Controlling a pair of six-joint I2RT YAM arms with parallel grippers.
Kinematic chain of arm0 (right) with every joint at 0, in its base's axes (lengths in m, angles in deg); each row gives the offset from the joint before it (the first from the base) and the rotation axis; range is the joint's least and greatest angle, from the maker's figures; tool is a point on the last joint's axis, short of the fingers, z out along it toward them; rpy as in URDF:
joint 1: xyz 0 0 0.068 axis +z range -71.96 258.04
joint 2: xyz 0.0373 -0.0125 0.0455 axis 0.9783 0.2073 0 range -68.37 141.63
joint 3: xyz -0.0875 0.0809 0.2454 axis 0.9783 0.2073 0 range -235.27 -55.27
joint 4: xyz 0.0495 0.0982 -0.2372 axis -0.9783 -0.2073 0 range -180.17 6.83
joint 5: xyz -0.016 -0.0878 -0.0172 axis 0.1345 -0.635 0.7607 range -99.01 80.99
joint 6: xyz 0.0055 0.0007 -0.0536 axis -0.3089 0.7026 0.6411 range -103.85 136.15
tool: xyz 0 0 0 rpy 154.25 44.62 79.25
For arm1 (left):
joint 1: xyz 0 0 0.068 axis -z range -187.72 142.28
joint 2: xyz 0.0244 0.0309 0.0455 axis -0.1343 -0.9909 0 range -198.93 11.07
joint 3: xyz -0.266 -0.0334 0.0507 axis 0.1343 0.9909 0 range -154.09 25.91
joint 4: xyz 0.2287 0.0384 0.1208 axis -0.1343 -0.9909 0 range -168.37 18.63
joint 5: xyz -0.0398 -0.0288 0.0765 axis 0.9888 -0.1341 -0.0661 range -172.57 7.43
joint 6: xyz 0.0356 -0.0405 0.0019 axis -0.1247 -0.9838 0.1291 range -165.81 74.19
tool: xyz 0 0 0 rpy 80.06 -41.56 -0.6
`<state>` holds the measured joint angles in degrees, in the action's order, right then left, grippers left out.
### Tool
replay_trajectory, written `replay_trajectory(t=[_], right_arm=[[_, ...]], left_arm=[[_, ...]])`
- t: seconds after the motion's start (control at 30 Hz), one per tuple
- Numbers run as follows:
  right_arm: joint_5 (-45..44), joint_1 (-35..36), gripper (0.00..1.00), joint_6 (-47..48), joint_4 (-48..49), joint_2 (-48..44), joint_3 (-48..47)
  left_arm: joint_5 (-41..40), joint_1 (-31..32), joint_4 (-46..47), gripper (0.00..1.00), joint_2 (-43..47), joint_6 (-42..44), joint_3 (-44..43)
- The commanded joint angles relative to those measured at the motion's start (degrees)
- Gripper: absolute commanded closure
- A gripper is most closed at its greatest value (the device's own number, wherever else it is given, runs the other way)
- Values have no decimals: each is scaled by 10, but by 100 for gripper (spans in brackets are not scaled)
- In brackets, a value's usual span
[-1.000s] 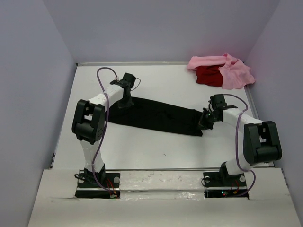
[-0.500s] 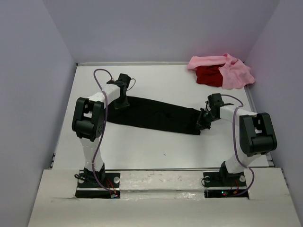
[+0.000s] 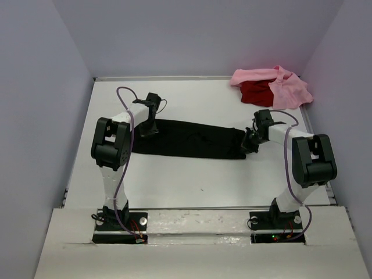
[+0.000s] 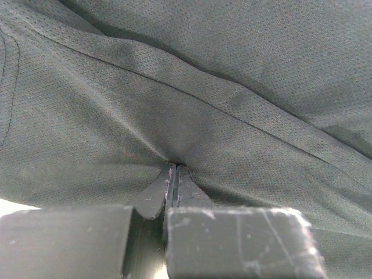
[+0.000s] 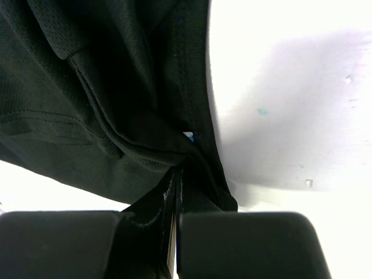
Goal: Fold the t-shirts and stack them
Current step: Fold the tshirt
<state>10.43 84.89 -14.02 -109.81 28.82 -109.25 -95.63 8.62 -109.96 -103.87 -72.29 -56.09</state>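
The black t-shirt [image 3: 192, 139] lies as a long folded strip across the middle of the table. My left gripper [image 3: 146, 131] is shut on its left end; in the left wrist view the fingertips [image 4: 174, 170] pinch a fold of the dark cloth [image 4: 192, 87]. My right gripper [image 3: 246, 145] is shut on the shirt's right end; in the right wrist view the cloth [image 5: 110, 99] bunches into the closed jaws [image 5: 177, 174], with a bit of light label [image 5: 188, 135] showing. The pink t-shirt [image 3: 285, 87] and the red t-shirt [image 3: 257, 93] lie crumpled together at the back right.
White table [image 3: 192, 186] with a raised rim; walls close in on the left, right and back. The pink and red pile sits against the right back corner. Both arm bases stand at the near edge.
My right gripper moved slightly toward the back with the black shirt. The strip, slanted before, now lies nearly level across the table and its right end sits a little farther from me.
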Motion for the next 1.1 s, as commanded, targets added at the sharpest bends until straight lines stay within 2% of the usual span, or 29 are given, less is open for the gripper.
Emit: replay_trajectory(t=[0.0,0.23,0.63,0.83,1.07], right_arm=[[-31,5,100,13,-4,0,-26],[-34,5,100,21,-11,48,-84],[2,5,100,15,-11,191,-237],[22,11,100,26,-21,251,-325],[46,29,100,25,-24,324,-428]], left_arm=[[-17,-5,-42,100,-29,-23,2],[43,-5,-25,100,7,-53,74],[52,32,-49,100,117,-88,184],[76,119,-54,100,125,-127,225],[125,242,-51,100,103,-189,208]])
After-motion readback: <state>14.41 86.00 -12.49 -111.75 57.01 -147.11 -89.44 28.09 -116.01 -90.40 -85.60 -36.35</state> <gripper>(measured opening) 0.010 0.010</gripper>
